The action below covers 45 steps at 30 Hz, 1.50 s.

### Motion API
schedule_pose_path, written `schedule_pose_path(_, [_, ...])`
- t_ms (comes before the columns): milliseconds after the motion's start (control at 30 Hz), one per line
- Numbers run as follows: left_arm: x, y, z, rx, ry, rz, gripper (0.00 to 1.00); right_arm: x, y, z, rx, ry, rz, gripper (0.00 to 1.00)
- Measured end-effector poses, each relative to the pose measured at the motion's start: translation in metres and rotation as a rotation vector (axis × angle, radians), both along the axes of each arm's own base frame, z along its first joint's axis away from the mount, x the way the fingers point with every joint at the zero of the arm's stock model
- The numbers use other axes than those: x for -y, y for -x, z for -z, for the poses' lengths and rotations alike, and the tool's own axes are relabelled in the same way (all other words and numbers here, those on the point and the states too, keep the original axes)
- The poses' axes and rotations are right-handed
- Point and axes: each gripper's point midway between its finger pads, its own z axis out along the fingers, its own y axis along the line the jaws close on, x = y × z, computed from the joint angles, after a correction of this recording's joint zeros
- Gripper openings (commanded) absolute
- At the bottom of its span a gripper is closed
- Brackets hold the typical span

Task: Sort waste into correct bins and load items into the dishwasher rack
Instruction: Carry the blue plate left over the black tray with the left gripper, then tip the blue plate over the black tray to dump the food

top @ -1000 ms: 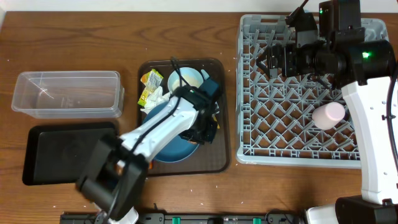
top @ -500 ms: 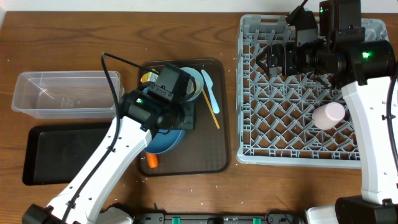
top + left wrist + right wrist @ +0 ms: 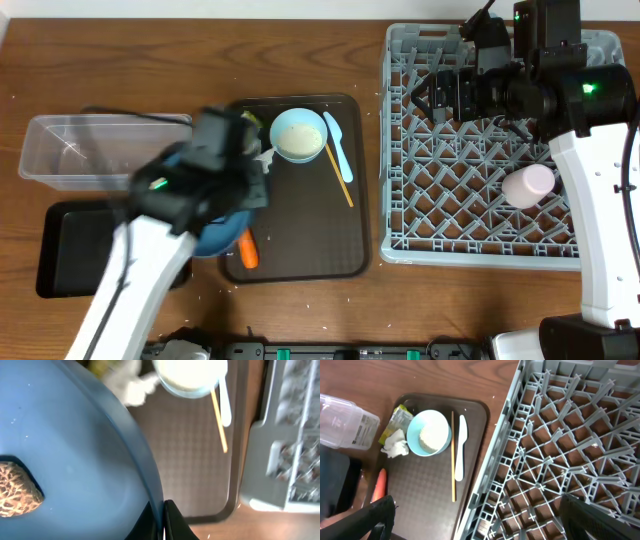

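Two tools, two roles: the left tool (image 3: pixel 161 519) pinches the dark blue plate (image 3: pixel 75 460) by its rim, a brown chunk of food aboard, near the black tray (image 3: pixel 70 250) at left, likely to tip it in; the right tool (image 3: pixel 432 98) hangs open above the rack (image 3: pixel 470 258).

One rack (image 3: pixel 480 257), one plate (image 3: pixel 75 445), one bowl (image 3: pixel 298 135), one cup (image 3: pixel 527 184), one carrot (image 3: pixel 248 250)

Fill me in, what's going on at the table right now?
The left hand is shut on the rim of the dark blue plate, which carries a brown chunk of food, at the left edge of the serving tray; that arm is motion-blurred. The carrot, tissue, wrapper, light blue bowl, utensil and chopsticks lie on the tray. The right hand hangs open above the dishwasher rack, where a pink cup lies.
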Motion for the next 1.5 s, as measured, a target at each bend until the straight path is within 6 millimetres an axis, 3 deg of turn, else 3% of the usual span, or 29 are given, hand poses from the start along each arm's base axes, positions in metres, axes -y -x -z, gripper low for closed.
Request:
schedule_pose_path(267, [-0.073,0.008,-0.041,0.149,0.052,-0.241,0.06,0.000,-0.001,-0.001,0.004,-0.001,0.000,0.98])
schedule_pose_path(500, [-0.122,-0.005,-0.056,0.262,0.044,-0.335,0.06,0.000,-0.001,-0.001,0.004,-0.001,0.000,0.98])
schedule_pose_path(600, [-0.141,-0.012,-0.054,0.302,0.049,-0.370,0.06,0.000,-0.001,-0.001,0.004,-0.001,0.000,0.98])
schedule_pose_path(700, [-0.147,-0.016,-0.047,0.306,0.109,-0.386,0.06,0.000,-0.001,-0.001,0.004,-0.001,0.000,0.98])
schedule_pose_path(1000, [-0.171,-0.020,-0.051,0.353,0.114,-0.477,0.06,0.000,-0.001,-0.001,0.004,-0.001,0.000,0.99])
schedule_pose_path(1267, [-0.166,-0.013,-0.014,0.267,0.180,-0.506,0.06,0.000,-0.001,-0.001,0.007,-0.001,0.000,0.99])
schedule_pose_path(1500, [-0.178,-0.025,-0.028,0.373,0.151,-0.465,0.06,0.000,-0.001,-0.001,0.006,-0.001,0.000,0.99])
